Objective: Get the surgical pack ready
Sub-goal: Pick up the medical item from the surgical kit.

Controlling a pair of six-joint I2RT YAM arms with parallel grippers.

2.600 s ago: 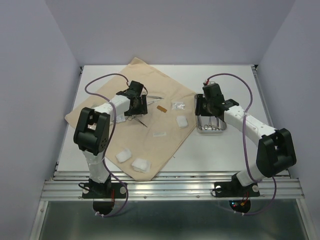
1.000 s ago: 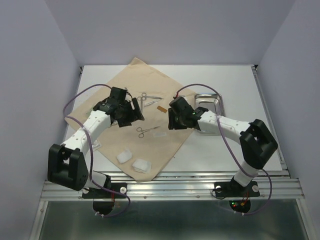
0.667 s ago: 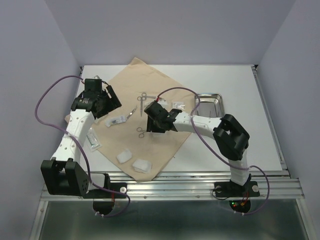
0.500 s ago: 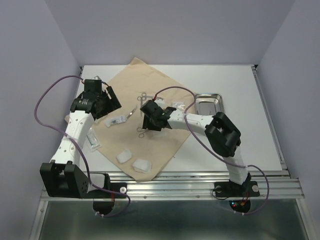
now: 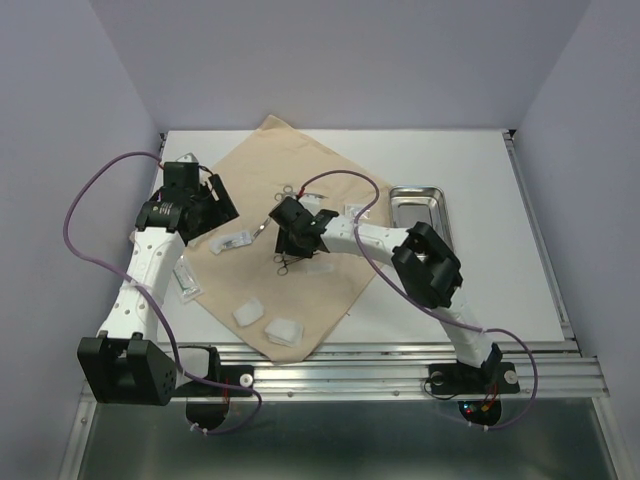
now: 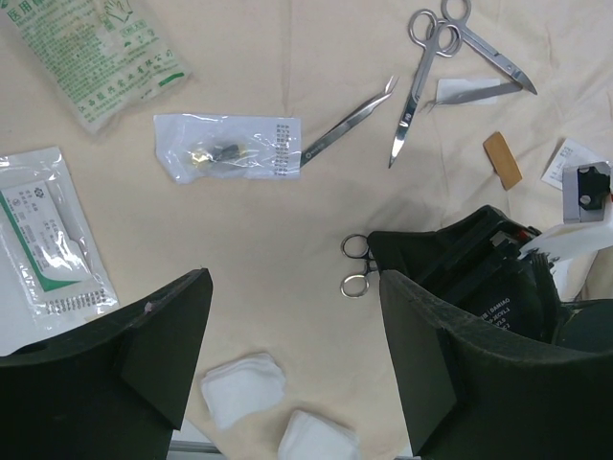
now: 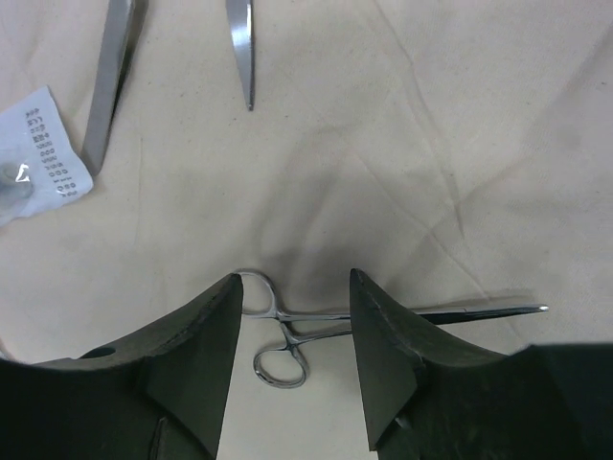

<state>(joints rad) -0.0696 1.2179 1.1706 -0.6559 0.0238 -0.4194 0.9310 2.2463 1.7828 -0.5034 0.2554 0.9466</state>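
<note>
White table [image 5: 500, 170] w/ lilac walls [image 5: 330, 60]

Left arm [image 5: 150, 268], right arm [image 5: 375, 238]: white tubes, black joint blocks. Purple cable [image 5: 72, 215] looped along each. Black bases [image 5: 205, 385] at 6 o'clock; red light [image 5: 467, 407] under the right one. Fingers [image 6: 124, 374]: matte black, broad, wedge-shaped.

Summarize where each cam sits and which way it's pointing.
Top external: above and behind the arm bases, looking down at the cloth and steel tray; both arms show whole.
Left wrist: on the left hand, facing straight down at the cloth; its open fingers frame the bottom.
Right wrist: on the right hand, close above the forceps; its fingers straddle the rings.
Shared: both wrist views show those forceps rings.
</note>
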